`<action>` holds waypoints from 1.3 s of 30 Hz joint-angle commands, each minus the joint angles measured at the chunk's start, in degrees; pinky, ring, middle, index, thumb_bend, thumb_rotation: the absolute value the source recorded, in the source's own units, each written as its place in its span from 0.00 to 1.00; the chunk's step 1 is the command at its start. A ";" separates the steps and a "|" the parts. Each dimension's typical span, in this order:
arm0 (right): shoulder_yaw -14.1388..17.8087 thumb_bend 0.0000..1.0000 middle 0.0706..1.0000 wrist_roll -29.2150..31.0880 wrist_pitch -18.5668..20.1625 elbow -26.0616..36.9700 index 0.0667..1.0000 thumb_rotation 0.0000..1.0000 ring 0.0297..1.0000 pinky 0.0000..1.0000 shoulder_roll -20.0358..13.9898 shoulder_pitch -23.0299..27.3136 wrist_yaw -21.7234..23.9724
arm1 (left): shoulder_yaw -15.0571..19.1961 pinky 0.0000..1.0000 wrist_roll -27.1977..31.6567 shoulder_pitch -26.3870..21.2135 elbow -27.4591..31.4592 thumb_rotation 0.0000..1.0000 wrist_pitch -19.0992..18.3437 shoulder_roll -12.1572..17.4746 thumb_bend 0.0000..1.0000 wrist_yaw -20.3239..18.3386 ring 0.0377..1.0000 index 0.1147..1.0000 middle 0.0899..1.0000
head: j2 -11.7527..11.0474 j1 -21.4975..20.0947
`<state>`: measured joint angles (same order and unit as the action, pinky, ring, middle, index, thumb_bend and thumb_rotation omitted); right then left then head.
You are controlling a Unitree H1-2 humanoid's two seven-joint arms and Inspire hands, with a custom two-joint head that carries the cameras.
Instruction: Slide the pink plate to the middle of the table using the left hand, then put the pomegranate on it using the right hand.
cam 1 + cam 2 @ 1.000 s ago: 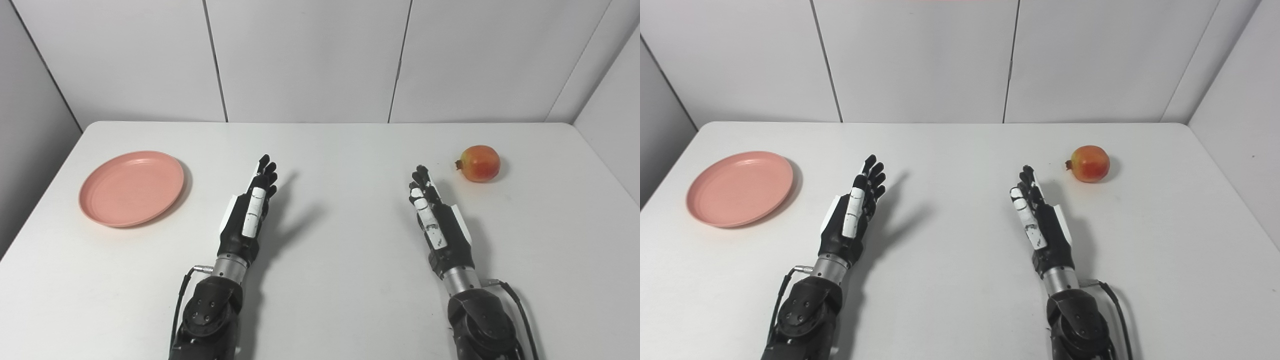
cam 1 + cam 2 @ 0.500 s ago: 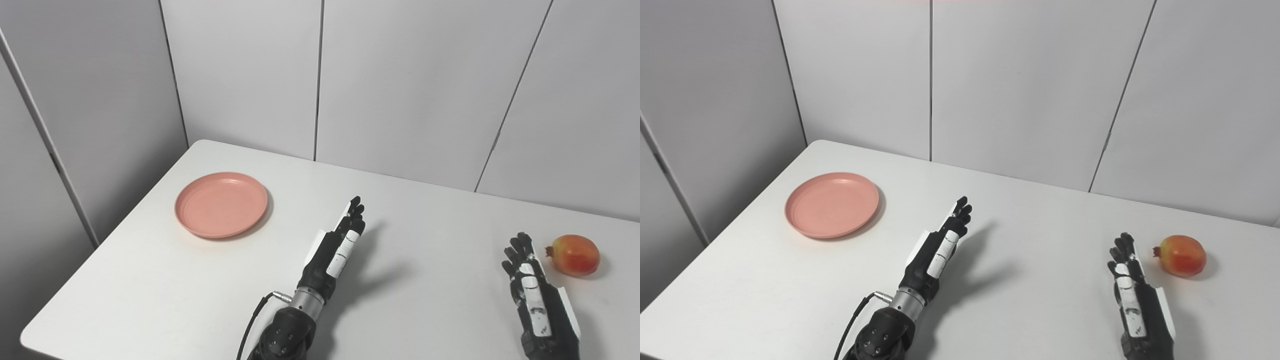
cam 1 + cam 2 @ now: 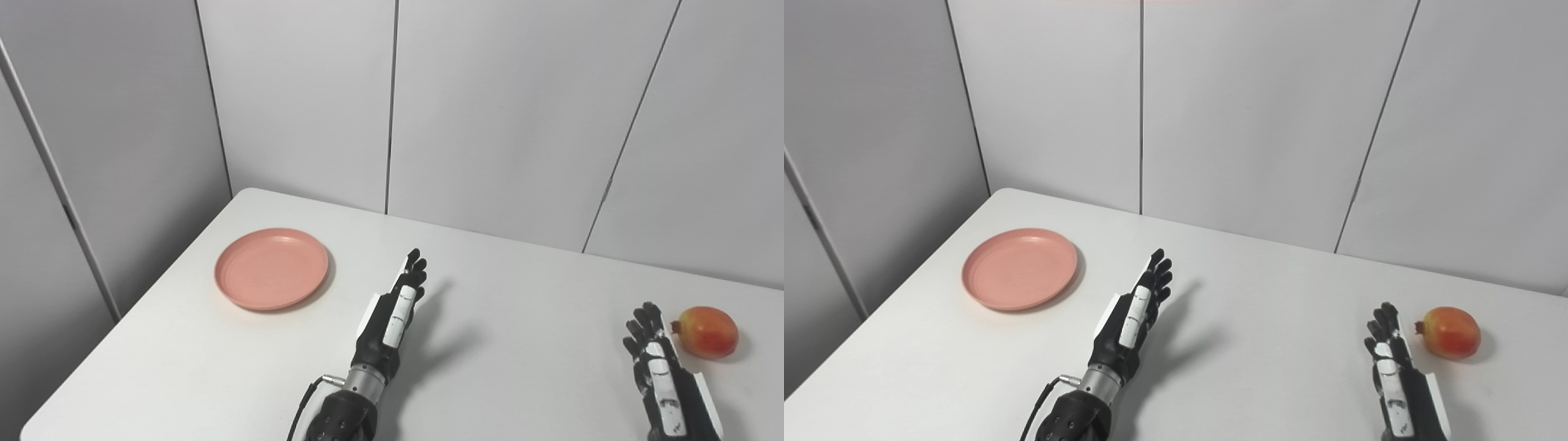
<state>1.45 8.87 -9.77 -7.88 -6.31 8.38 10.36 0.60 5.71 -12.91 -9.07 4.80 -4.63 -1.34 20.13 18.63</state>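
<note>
The pink plate (image 3: pixel 271 268) lies flat on the white table (image 3: pixel 502 367), near its far left corner, with nothing on it. My left hand (image 3: pixel 392 315) is open, fingers straight and pointing away, a hand's width to the right of the plate and apart from it. The red-yellow pomegranate (image 3: pixel 707 331) rests on the table at the right. My right hand (image 3: pixel 661 373) is open at the bottom right, fingertips just short of the fruit and left of it, holding nothing.
Grey wall panels (image 3: pixel 490 110) close the table's far side and left side. The table's left edge (image 3: pixel 122 324) runs diagonally close to the plate. A black cable (image 3: pixel 1038 404) trails from the left wrist.
The camera has swung left and tilted up, shifting the whole scene. Since half a second ago my left hand has moved a little left, toward the plate. Plate and pomegranate have stayed put.
</note>
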 commanded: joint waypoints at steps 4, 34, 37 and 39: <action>0.25 0.51 1.00 0.43 -0.67 -0.38 1.00 0.90 1.00 1.00 0.40 -2.76 -0.12 | 2.81 0.98 1.82 -5.09 3.95 1.00 0.02 1.00 0.80 1.41 0.97 0.97 0.97 | -0.19 0.57; 0.19 0.48 1.00 1.76 3.60 5.78 1.00 0.95 1.00 1.00 -1.34 -4.46 0.71 | 15.87 0.78 -0.44 -9.33 7.33 1.00 -3.63 16.92 0.88 8.73 0.80 0.75 0.79 | 4.64 4.70; 0.25 0.48 1.00 2.15 4.04 6.08 1.00 0.96 1.00 1.00 -1.57 -4.48 1.08 | 16.64 0.78 -2.42 -9.23 6.78 1.00 -3.16 17.56 0.90 10.34 0.79 0.75 0.78 | 4.72 5.03; 0.25 0.48 1.00 2.23 4.44 6.33 1.00 0.96 1.00 1.00 -1.66 -4.50 1.12 | 17.57 0.78 -3.58 -9.23 5.05 1.00 -1.07 18.39 0.90 11.61 0.78 0.74 0.77 | 4.78 5.26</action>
<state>1.50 10.33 -5.86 -1.90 -7.45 4.34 10.88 17.46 3.46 -19.59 -3.85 -0.02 11.76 8.78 24.87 23.91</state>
